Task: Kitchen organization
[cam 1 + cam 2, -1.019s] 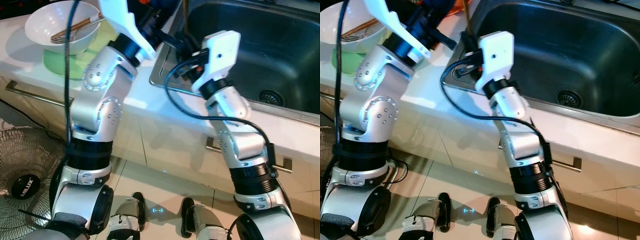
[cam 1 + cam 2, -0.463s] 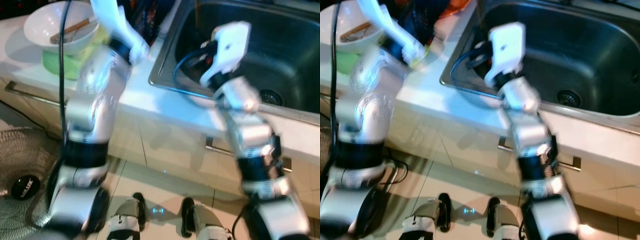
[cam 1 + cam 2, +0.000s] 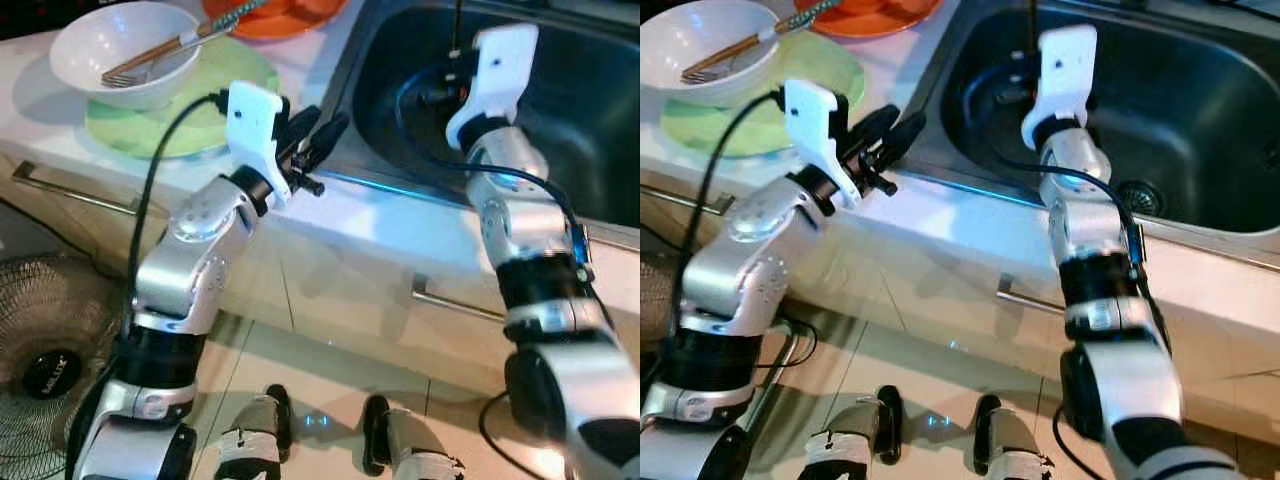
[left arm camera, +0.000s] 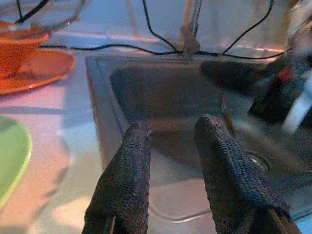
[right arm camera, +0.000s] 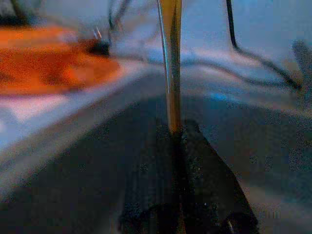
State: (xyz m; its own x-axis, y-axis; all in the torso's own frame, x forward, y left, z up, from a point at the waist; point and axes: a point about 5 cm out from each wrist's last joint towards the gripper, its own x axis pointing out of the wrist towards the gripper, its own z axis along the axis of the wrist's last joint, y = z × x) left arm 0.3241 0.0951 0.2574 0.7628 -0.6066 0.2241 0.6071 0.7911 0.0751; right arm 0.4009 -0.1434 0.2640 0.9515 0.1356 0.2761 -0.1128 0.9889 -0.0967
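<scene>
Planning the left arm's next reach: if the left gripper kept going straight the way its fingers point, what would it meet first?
Probably the stainless steel sink. The left gripper, jaws open, hovers at the white counter's edge, aimed across the rim into the basin. Depth is unclear, but nothing nearer shows in that line.

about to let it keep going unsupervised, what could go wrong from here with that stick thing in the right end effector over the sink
1. The right end effector pinches the thin utensil partway along, leaving it free above and below, so it may pivot or slip into the sink.

2. The left end effector, open, hovers at the sink's left rim; a sweep back could hit the green plate and white bowl beside it.
</scene>
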